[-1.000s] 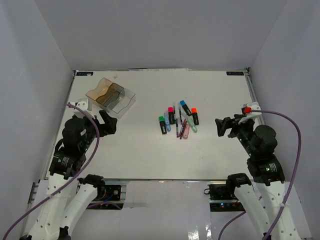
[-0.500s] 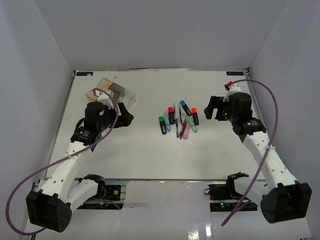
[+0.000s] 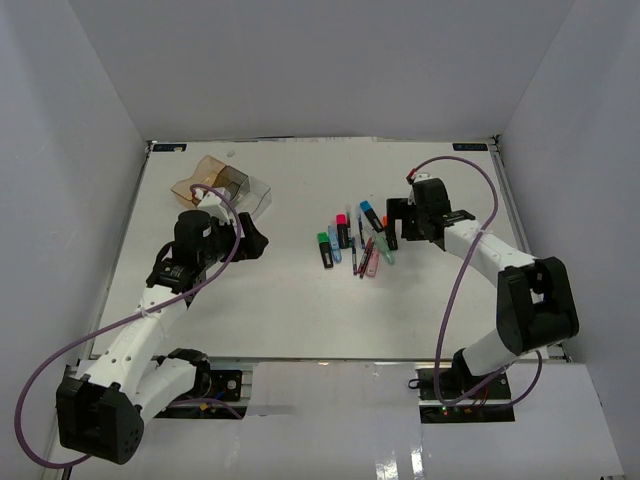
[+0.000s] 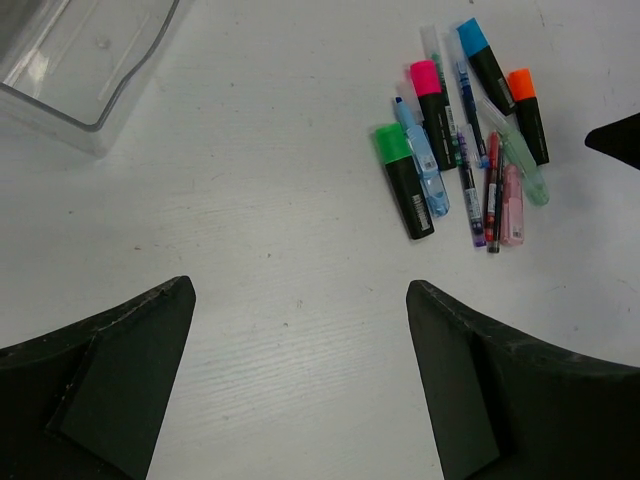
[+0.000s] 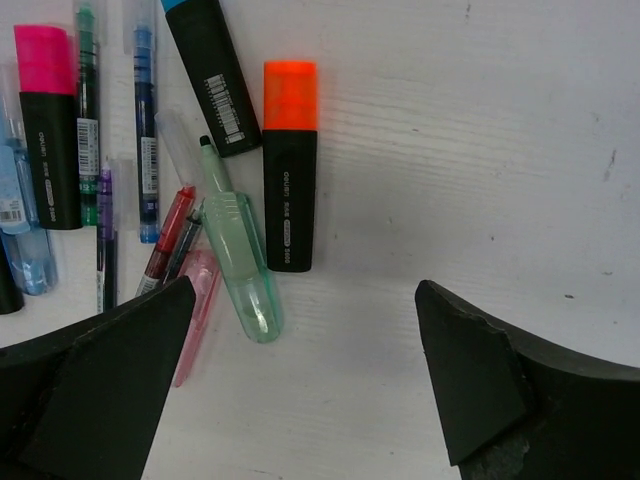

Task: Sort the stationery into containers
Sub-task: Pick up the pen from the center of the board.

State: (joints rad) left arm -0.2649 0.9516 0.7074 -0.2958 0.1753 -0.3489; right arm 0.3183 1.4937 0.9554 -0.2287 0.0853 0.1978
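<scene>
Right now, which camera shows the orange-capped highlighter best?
Right wrist: the orange-capped highlighter is close and large, with its label print visible. Left wrist shows that highlighter small and distant; top external shows only a tiny mark.

A white table (image 3: 300, 310) is filling the middle of the overhead view, its surface showing fine grain and a few tiny dark scuffs (image 5: 610, 162) up close. Pale walls (image 3: 320, 70) are enclosing it at nine, twelve and three o'clock. A dark bracket (image 3: 168, 147) is sitting at its eleven o'clock corner, a second bracket (image 3: 470, 147) at one o'clock.
</scene>
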